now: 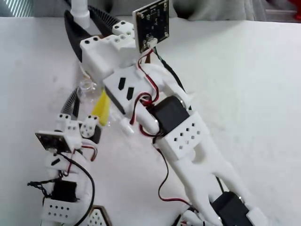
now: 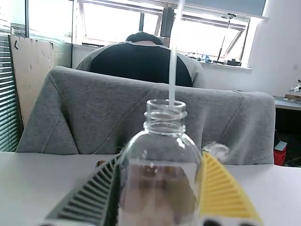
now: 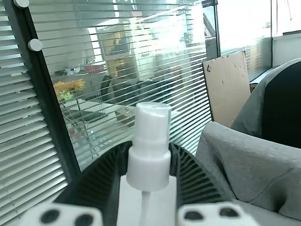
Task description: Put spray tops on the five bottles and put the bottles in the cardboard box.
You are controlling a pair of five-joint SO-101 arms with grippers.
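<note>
My left gripper (image 2: 162, 160) clamps the clear bottle (image 2: 160, 188) upright; my right gripper (image 3: 150, 153) pinches a white spray top (image 3: 150, 127), tube (image 2: 172, 56) pointing down.

Bright daylight through the windows (image 2: 113, 21) washes the table (image 1: 244, 94) white.

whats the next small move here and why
Probably lower the right gripper straight down: the tube of the spray top it holds hangs at the open neck of the bottle gripped upright by the left gripper, so a short descent should seat the top.
</note>
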